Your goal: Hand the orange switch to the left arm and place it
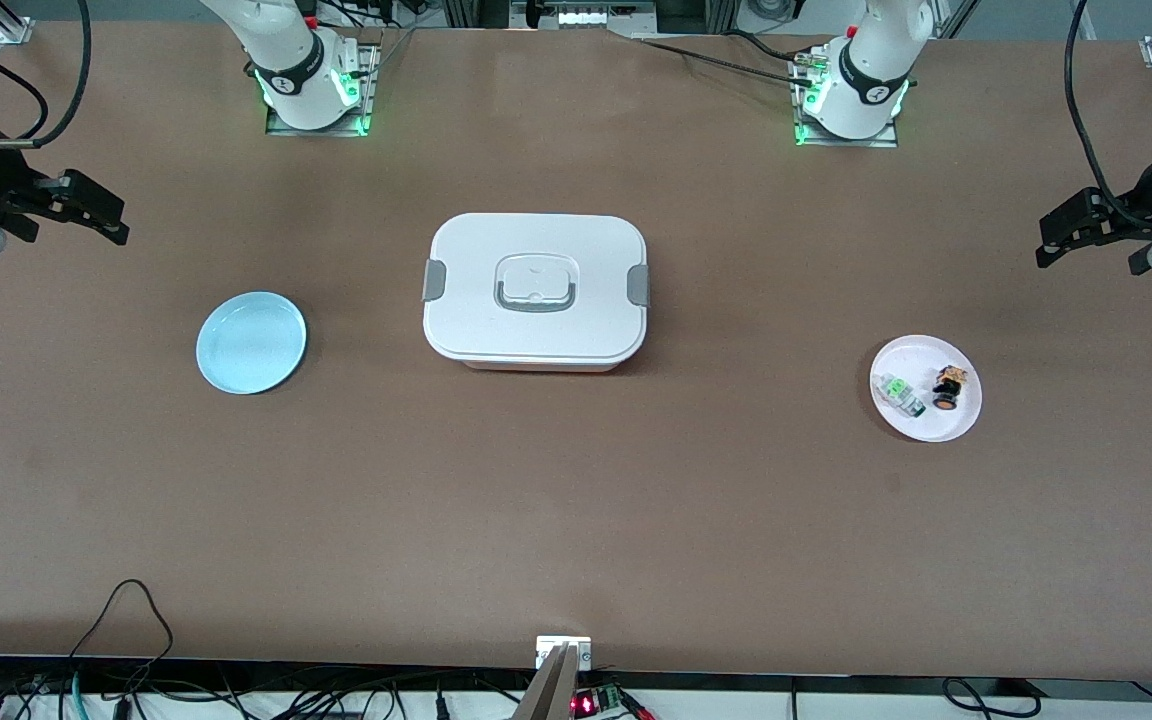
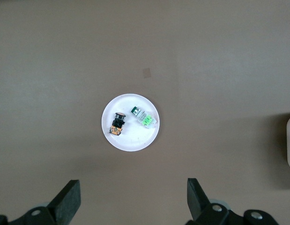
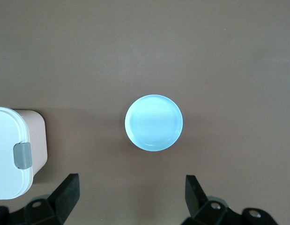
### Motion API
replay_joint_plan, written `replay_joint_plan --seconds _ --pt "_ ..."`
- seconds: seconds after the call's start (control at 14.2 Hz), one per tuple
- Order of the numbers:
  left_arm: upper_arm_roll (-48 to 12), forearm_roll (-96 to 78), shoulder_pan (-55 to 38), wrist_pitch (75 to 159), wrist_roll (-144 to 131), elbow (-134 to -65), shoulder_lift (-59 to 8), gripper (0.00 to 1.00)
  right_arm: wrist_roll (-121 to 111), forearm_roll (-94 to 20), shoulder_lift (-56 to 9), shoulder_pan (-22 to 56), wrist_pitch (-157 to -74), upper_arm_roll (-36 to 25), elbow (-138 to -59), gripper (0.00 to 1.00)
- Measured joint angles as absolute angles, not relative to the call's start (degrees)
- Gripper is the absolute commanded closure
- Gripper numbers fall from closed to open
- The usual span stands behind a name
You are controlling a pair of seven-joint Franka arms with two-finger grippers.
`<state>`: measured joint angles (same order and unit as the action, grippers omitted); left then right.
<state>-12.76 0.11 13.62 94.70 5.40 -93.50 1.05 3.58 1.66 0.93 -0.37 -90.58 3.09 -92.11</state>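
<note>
The orange switch (image 1: 948,388) lies on a small white plate (image 1: 936,425) toward the left arm's end of the table, beside a green-and-white component (image 1: 902,393). In the left wrist view the switch (image 2: 117,125) and plate (image 2: 130,140) show well below my left gripper (image 2: 133,187), which is open and empty. My left gripper (image 1: 1044,240) is raised over the table top at that end. My right gripper (image 1: 121,225) is raised at the right arm's end, open and empty (image 3: 130,183). The white lidded box (image 1: 534,290) stands mid-table between the plates.
An empty light blue plate (image 1: 251,342) lies toward the right arm's end, also in the right wrist view (image 3: 154,123), with the box's clipped end (image 3: 9,150) beside it. Cables run along the table's near edge (image 1: 136,600).
</note>
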Motion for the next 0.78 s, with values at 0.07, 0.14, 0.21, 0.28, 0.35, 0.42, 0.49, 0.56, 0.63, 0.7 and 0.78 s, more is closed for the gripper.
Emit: replay_joint_plan --seconds 0.07,0.14,0.21,0.28,0.35,0.42,0.49,0.56,0.63,0.7,0.78 --pt "-12.8 0.1 13.6 94.7 5.4 -93.5 1.1 0.0 3.6 1.7 0.9 -0.4 -90.6 3.1 -92.1 0.0" --pt "-12.8 0.1 13.6 94.7 5.4 -93.5 1.1 0.0 3.6 1.7 0.9 -0.4 -90.6 3.1 -92.1 0.0" --pt "-12.8 0.1 13.6 94.7 5.4 -93.5 1.1 0.0 3.6 1.6 0.9 -0.4 -90.6 3.2 -92.1 0.0" --pt "-12.9 0.1 13.6 94.7 5.4 -93.5 1.1 0.0 3.6 1.6 0.9 -0.4 -90.6 3.2 -92.1 0.0" --pt "-12.9 0.1 13.6 94.7 5.4 -93.5 1.1 0.0 3.6 1.6 0.9 -0.4 -90.5 3.3 -92.1 0.0" --pt "-12.9 0.0 13.6 94.6 5.4 -93.5 1.1 0.0 3.6 1.6 0.9 -0.4 -90.5 3.3 -92.1 0.0" --pt "-12.9 0.0 13.6 94.3 5.4 -93.5 1.1 0.0 3.6 1.6 0.9 -0.4 -90.5 3.3 -92.1 0.0" --pt "-12.9 0.0 13.5 94.1 5.4 -93.5 1.1 0.0 3.5 1.6 0.9 -0.4 -90.5 3.3 -92.1 0.0" --pt "-12.9 0.0 13.5 94.1 5.4 -93.4 1.1 0.0 3.5 1.6 0.9 -0.4 -90.5 3.3 -92.1 0.0" --pt "-12.9 0.0 13.5 94.0 5.4 -93.4 1.1 0.0 3.5 1.6 0.9 -0.4 -90.5 3.3 -92.1 0.0" --pt "-12.8 0.0 13.2 93.9 5.5 -93.2 1.1 0.0 3.5 1.6 0.9 -0.4 -90.5 3.3 -92.1 0.0"
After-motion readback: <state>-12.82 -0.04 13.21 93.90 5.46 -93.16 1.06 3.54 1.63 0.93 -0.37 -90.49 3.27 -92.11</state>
